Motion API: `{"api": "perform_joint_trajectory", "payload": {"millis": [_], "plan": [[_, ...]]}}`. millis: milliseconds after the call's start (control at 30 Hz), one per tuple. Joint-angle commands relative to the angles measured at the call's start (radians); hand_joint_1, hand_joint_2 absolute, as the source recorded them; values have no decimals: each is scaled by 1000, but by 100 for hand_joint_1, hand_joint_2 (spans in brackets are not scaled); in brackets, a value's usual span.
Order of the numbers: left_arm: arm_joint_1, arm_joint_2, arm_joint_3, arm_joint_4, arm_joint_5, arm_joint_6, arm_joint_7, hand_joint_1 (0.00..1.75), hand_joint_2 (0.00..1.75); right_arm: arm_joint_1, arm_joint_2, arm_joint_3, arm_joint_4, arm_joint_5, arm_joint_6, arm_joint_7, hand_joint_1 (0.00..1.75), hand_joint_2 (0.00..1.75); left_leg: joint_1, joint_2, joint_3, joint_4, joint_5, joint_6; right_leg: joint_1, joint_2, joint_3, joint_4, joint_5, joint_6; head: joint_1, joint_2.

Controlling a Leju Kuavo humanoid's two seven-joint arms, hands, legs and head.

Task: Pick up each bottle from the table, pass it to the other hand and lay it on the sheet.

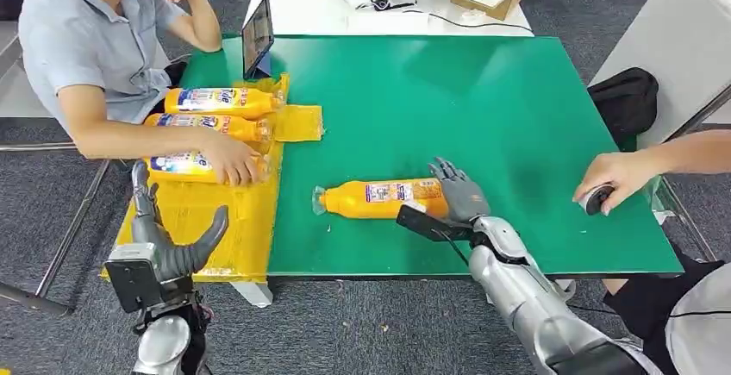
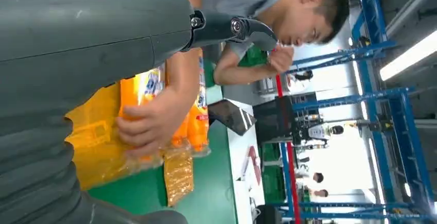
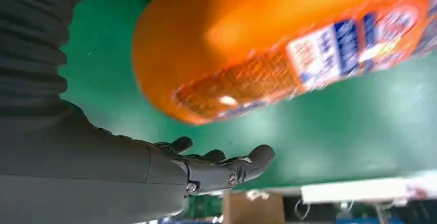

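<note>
Head view: three orange plastic bottles with blue-and-white labels (image 1: 215, 129) already lie side by side on the crinkled yellow plastic sheet (image 1: 215, 220), just beyond the left hand (image 1: 168, 237). A seated person's hand (image 1: 231, 164) rests on the nearest one. The left hand hovers over the sheet's near edge, fingers spread, holding nothing. One more orange plastic bottle (image 1: 379, 198) lies on its side on the green table mat (image 1: 483, 108), its base touching the right hand (image 1: 461, 192), fingers apart and not yet wrapped round it.

Left wrist view: the sheet's bottles lie ahead of the hand, under the person's arm.

Right wrist view: the bottle's base fills the space beside the unclenched fingers (image 3: 242, 165).

Judgement: three laid, the fourth still to grasp, pass and lay.
</note>
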Motion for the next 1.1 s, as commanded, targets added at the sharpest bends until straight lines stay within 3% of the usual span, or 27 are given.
{"api": "perform_joint_trajectory", "payload": {"millis": [33,400,600,667,700,733,900,933,1100], "plan": [[-69,23,-27,98,1,-3,5,0,175,-102,48,-10,181,-4,20,-11,0,175,0,1,4,0,-2,-1,0,1,4,0,-2,-2,0,0],[-108,21,-42,138,10,-10,2,0,175,-135,74,21,240,3,91,-21,0,175,0,0,3,0,-1,-1,0,0,2,1,-1,-2,0,0],[-124,29,-43,145,23,-7,-11,0,175,-189,77,100,297,74,234,99,0,175,0,2,4,0,-1,-1,0,2,3,1,-1,-2,0,0],[-131,27,-40,158,29,-7,-14,0,175,-199,81,99,300,69,256,95,143,175,0,0,3,0,-1,-1,0,0,2,0,-1,-2,0,0],[-135,25,-40,165,34,-8,-17,0,175,-202,83,99,301,66,268,94,162,175,0,0,6,0,-2,-1,0,0,5,1,-2,-2,0,0],[-138,25,-40,172,41,-7,-22,0,175,-209,86,105,306,69,281,94,171,175,1,0,5,0,-1,-1,1,0,5,0,-1,-2,0,0],[-139,25,-39,174,47,-7,-25,0,175,-221,92,127,312,84,307,115,166,175,0,1,5,-1,-1,-1,0,1,5,0,-1,-2,0,0],[-140,25,-37,175,50,-8,-26,0,175,-223,92,129,312,85,313,116,175,175,0,1,7,-1,-2,-1,0,1,6,0,-2,-3,0,0],[-133,23,-34,176,59,-9,-28,0,175,-205,89,100,303,49,311,91,175,175,1,0,7,0,-1,-1,1,0,6,0,-2,-2,0,0]]}}
